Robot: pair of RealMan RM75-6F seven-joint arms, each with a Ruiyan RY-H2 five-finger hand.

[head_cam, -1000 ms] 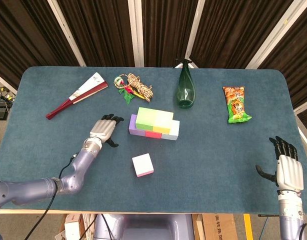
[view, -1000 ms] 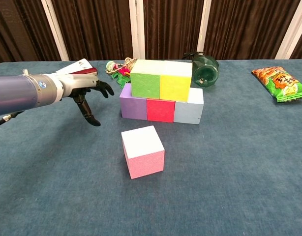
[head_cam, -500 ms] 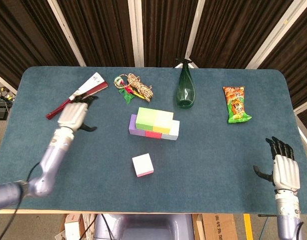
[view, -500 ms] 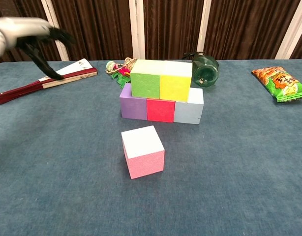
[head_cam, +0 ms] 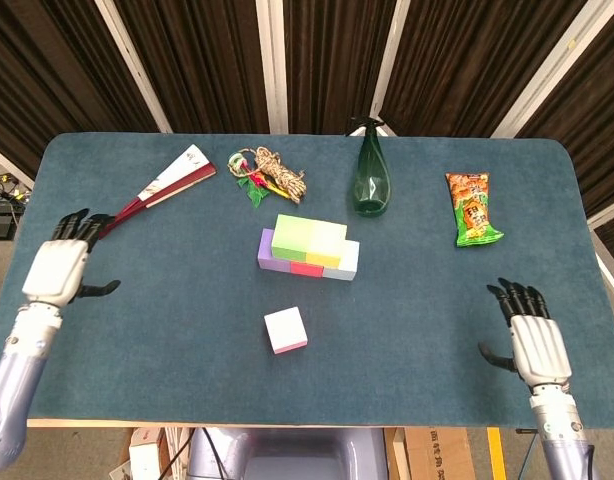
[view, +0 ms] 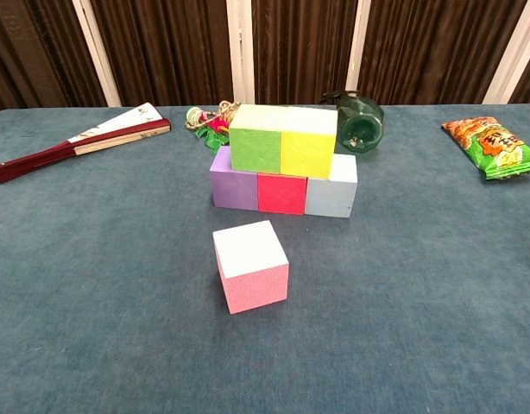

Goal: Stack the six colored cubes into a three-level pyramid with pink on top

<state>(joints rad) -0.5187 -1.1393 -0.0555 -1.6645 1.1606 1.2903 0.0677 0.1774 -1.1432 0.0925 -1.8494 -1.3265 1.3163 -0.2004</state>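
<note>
Capstone remains: pink cube (view: pixel 250 278) sits alone before the two-level stack (view: pixel 283 171). Left hand (head_cam: pixel 59 270) and right hand (head_cam: pixel 533 346), fingers spread, hold nothing; one must grasp it.

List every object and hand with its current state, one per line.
pink cube: alone on the table, unstacked
green cube: second level
yellow cube: second level
purple cube: base row
red cube: base row
pale blue cube: base row
fan: folded
bottle: lying down
left hand: open, empty
right hand: open, empty
</note>
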